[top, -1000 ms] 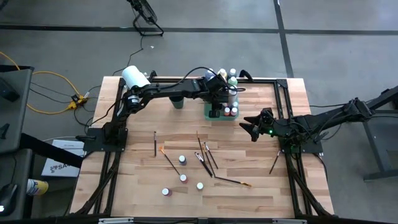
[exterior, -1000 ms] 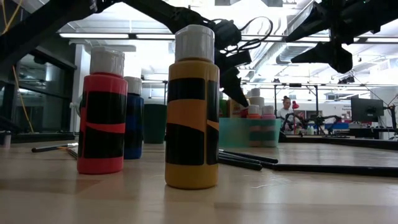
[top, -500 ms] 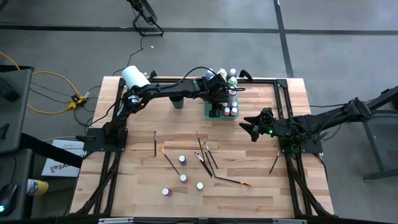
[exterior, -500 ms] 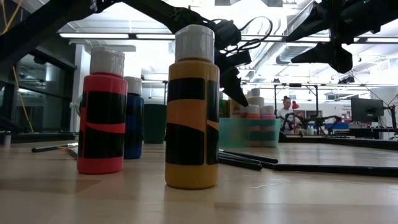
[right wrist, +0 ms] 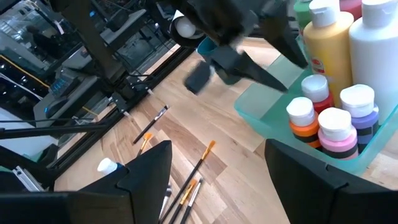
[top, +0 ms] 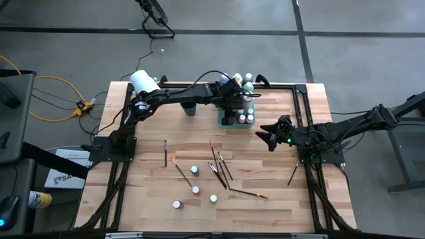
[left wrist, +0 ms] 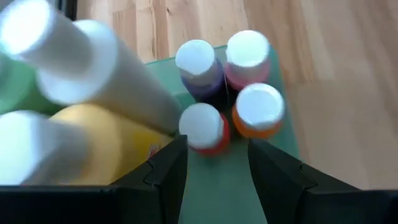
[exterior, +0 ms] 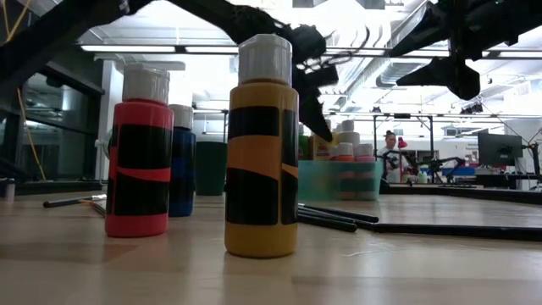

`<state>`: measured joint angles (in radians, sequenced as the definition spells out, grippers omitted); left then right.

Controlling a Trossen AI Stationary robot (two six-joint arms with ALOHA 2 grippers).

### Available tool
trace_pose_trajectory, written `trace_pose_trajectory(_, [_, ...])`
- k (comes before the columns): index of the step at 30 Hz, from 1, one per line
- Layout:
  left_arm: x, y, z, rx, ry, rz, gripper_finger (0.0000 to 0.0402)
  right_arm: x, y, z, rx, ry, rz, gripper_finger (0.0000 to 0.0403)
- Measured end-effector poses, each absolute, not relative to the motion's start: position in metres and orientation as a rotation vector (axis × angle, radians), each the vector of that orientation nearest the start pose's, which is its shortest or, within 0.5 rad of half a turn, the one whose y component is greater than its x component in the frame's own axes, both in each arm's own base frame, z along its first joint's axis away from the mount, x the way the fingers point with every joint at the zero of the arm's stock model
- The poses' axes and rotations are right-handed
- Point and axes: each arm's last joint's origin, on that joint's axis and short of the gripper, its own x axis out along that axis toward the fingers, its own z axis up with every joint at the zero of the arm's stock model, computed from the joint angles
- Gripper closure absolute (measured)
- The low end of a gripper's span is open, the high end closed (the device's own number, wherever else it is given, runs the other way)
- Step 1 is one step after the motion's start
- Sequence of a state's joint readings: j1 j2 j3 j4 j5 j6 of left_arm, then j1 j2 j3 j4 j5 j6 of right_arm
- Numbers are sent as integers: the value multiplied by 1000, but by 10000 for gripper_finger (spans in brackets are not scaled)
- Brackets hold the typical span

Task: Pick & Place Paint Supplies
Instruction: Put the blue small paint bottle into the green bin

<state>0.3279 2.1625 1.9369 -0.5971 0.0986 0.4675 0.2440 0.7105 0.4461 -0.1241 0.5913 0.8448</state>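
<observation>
No readable brand or writing anywhere; bottle labels show only black bands, text on the box under the table's left edge too small to read. Left gripper (left wrist: 214,171) hangs over the green tray (top: 222,121) at the table's far middle, fingers spread w/ nothing between them, tray floor showing in the gap. In the tray, left wrist view: 4 small bottles in a cluster – purple bottle (left wrist: 198,67), pink bottle (left wrist: 247,57), orange bottle (left wrist: 258,112), red-orange bottle (left wrist: 202,127) – plus bigger ones beside them, incl. a large yellow bottle (left wrist: 99,134) and a large white bottle (right wrist: 373,46). Right gripper (top: 269,137) waits near the table's right rail, just right of the tray, fingers spread, empty. Loose on the wood table (top: 146,192): 4 small capped bottles near the front middle, seen up close in low view as a yellow bottle (exterior: 262,148), a red bottle (exterior: 141,157) and a blue bottle (exterior: 181,165); 4th not picked out there. Brushes: about 7 scattered mid-table (top: 220,169), exact count hard where they overlap, plus 1 brush by the right rail (top: 293,172). White roll (top: 144,82) at far-left corner, dark green cup (top: 190,109) near it. Surface is light butcher-block wood w/ black frame rails; floor grey concrete w/ yellow cables at left. Room behind: workshop w/ ceiling strip lights, monitors, a seated person (exterior: 390,152) far back.
</observation>
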Motion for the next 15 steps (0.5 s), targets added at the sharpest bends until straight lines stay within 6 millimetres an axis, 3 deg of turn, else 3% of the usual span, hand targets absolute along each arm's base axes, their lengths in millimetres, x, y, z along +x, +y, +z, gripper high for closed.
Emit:
trace_pose_trajectory(4, [435, 144, 289, 265, 890, 1, 238, 156, 23, 235, 671, 198, -451, 151])
trace_pose_trajectory(8, [406, 121, 312, 300, 1015, -76, 238, 156, 23, 234, 667, 203, -446, 151])
trace_pose_trajectory(11, [386, 98, 320, 324, 1089, -144, 238, 156, 23, 234, 660, 213, -437, 151])
trace_pose_trajectory(15, [358, 62, 313, 324, 1115, -296, 238, 156, 24, 233, 637, 241, -413, 151])
